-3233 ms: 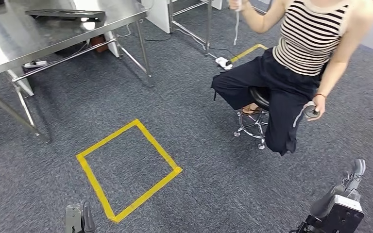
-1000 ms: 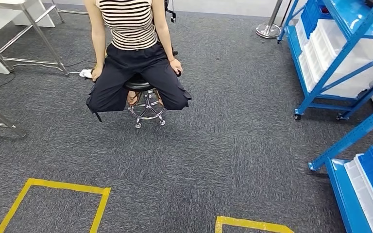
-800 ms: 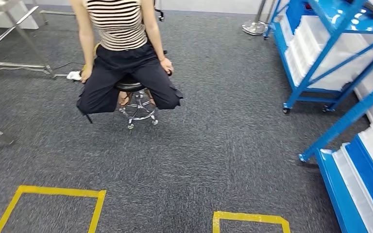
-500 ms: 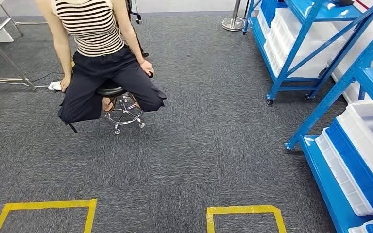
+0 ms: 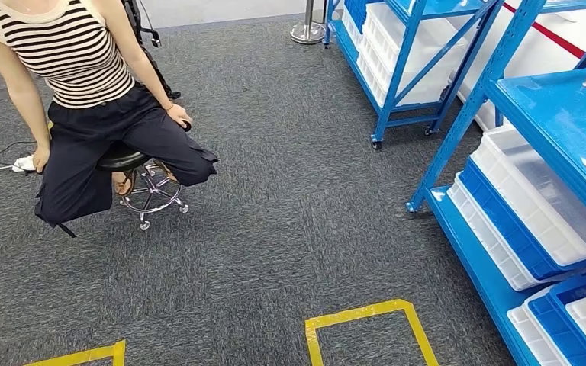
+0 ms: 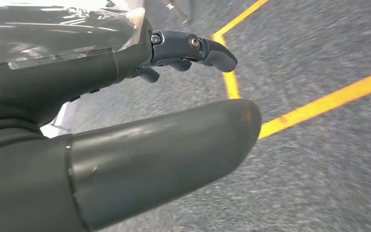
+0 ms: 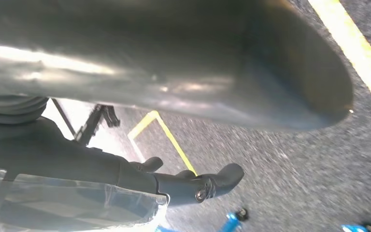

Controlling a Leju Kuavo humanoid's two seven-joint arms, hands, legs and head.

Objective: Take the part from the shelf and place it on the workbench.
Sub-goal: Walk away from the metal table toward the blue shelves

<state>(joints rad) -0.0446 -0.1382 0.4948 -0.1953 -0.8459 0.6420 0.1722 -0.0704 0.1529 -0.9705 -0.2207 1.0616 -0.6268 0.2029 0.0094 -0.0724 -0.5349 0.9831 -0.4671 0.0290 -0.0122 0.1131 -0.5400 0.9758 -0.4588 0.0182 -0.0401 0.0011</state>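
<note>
The blue shelf (image 5: 549,114) with its white bins (image 5: 538,194) is seen ahead to the right, nearer the right hand (image 7: 140,150); no part is discernible, and both it and the left hand (image 6: 125,121) are held empty, fingers extended.

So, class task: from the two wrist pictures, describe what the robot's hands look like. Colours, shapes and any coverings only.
The left hand has a thick, rounded, matte grey thumb and slimmer, darker fingers joined by a small silver screw; clear crinkled plastic film wraps its back. The right hand looks alike: a broad grey thumb, dark fingers with a silver screw, and the same clear film.
</note>
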